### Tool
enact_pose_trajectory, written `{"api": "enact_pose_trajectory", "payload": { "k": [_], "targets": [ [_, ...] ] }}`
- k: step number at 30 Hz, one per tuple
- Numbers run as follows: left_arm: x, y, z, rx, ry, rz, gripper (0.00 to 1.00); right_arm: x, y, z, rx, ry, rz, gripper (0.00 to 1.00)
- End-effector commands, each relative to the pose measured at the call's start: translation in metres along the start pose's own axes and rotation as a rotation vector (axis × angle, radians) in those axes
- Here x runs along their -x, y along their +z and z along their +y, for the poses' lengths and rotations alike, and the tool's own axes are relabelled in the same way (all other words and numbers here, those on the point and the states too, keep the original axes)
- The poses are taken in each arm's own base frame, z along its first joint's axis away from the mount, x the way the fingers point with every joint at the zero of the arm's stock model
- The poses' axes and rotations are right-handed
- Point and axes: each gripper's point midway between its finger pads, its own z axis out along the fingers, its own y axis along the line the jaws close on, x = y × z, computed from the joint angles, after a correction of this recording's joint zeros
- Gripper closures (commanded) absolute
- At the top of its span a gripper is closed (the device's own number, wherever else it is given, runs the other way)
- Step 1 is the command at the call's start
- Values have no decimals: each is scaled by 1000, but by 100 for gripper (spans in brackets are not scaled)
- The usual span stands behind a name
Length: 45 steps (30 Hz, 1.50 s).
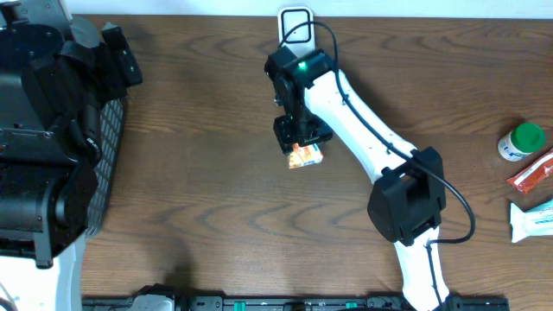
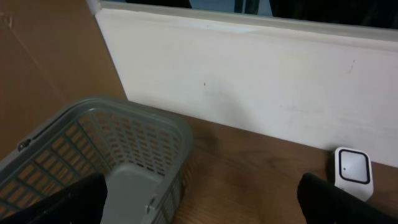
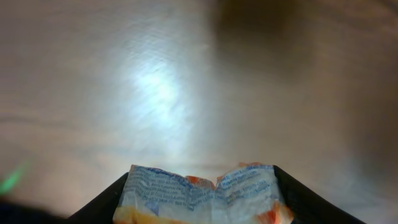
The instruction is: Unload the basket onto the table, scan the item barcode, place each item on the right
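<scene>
The wooden tabletop is dark brown with a strong grain. A grey mesh basket stands at its left edge, only partly visible from above. A small white scanner sits at the far edge, near the middle. Along the right edge, close together, lie a green-capped bottle, an orange-red pack and a white tube.

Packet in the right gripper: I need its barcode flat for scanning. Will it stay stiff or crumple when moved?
Probably floppy: the packet looks creased and buckled in the right gripper. Likely light too, as it seems to be a thin wrapper.
</scene>
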Motion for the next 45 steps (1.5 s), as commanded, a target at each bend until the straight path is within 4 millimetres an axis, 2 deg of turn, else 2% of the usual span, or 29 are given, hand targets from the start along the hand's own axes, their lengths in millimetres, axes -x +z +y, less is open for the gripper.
{"api": "enact_pose_trajectory", "payload": {
  "k": [1, 5, 11, 13, 16, 18, 22, 27, 29, 31, 32, 36, 38, 41, 45],
  "targets": [
    [-1, 0, 2, 8, -10, 1, 2, -5, -12, 18, 130, 30, 21, 38],
    [-1, 0, 2, 8, -10, 1, 2, -12, -6, 19, 134, 122, 61, 32],
    [-1, 0, 2, 8, -10, 1, 2, -31, 11, 26, 171, 246, 175, 33],
    [-1, 0, 2, 8, -10, 1, 2, -35, 19, 24, 170, 262, 194, 26],
    [-1, 0, 2, 8, -10, 1, 2, -24, 32, 16, 141, 257, 150, 12],
    [-1, 0, 2, 8, -10, 1, 2, -11, 39, 10, 109, 248, 88, 7],
    [-1, 0, 2, 8, -10, 1, 2, 0, 41, 11, 109, 234, 38, 5],
    [-1, 0, 2, 8, -10, 1, 2, 19, 45, 5, 20, 197, -72, 5],
    [-1, 0, 2, 8, -10, 1, 2, 22, 46, 12, 25, 180, -87, 12],
    [-1, 0, 2, 8, -10, 1, 2, 24, 50, 14, 5, 167, -110, 29],
    [-1, 0, 2, 8, -10, 1, 2, 26, 54, 12, -20, 160, -127, 33],
    [-1, 0, 2, 8, -10, 1, 2, 29, 66, -6, -132, 186, -167, 74],
    [-1, 0, 2, 8, -10, 1, 2, 26, 71, -18, -190, 219, -173, 88],
    [-1, 0, 2, 8, -10, 1, 2, 22, 80, -35, -272, 266, -186, 90],
    [-1, 0, 2, 8, -10, 1, 2, 15, 100, -38, -265, 264, -168, 87]
  ]
}}
